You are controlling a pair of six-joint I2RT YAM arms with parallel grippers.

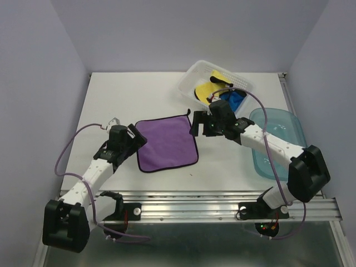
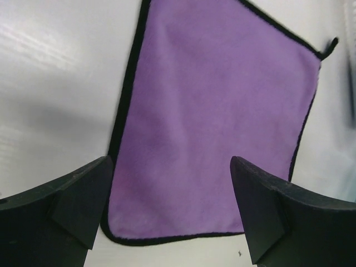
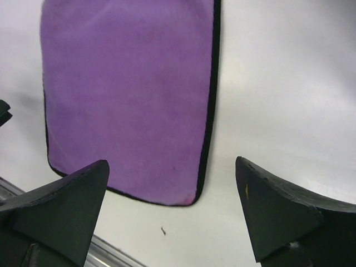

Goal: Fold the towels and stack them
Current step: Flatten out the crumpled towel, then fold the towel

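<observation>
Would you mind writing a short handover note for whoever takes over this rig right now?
Grippers: left gripper open and empty at the left edge of the purple towel; right gripper open and empty by its far right corner.
Towels: the purple towel lies spread flat and unfolded mid-table; yellow towel and blue towel sit bunched in the white basket, back right.
Done: one towel laid out.
Left: fold it, then fold and stack the others.

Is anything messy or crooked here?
Only a little. The purple towel lies flat but slightly crooked on the table, and the other towels sit crumpled in the white basket. Nothing spilled.
</observation>
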